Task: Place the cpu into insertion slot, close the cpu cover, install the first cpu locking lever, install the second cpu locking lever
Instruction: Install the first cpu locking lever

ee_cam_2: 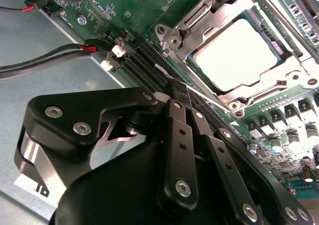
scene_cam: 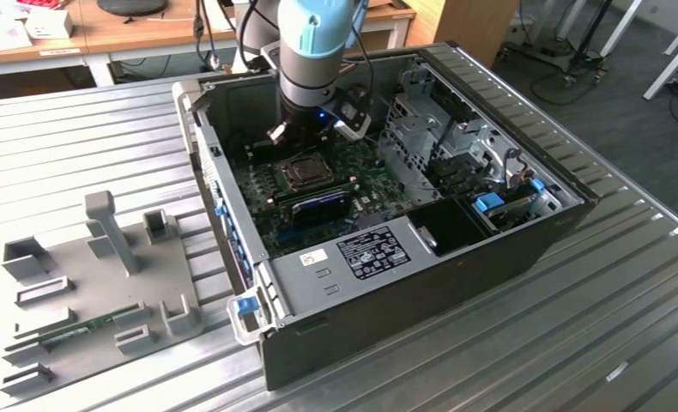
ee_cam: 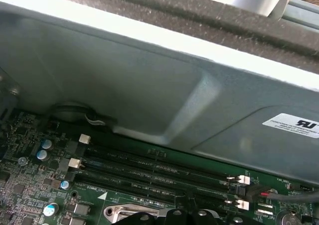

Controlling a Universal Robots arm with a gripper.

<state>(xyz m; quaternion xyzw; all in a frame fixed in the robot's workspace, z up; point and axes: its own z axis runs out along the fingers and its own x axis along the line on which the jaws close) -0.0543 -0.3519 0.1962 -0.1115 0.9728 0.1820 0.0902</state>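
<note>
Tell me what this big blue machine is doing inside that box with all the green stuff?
That is a robot arm, reaching down into an open computer case that lies on a ribbed metal table. The green stuff is the computer's main circuit board.

One picture is taken from a camera off to the side, showing the whole scene. The other two come from cameras riding on the arm near its wrist, so they look very close.

In the second wrist view you see the black tool, the arm's grabbing part, with its fingers pressed together and holding nothing. Just beyond it sits the cpu, a flat grey chip, already lying in its insertion slot, with the cpu cover framing it.
</note>
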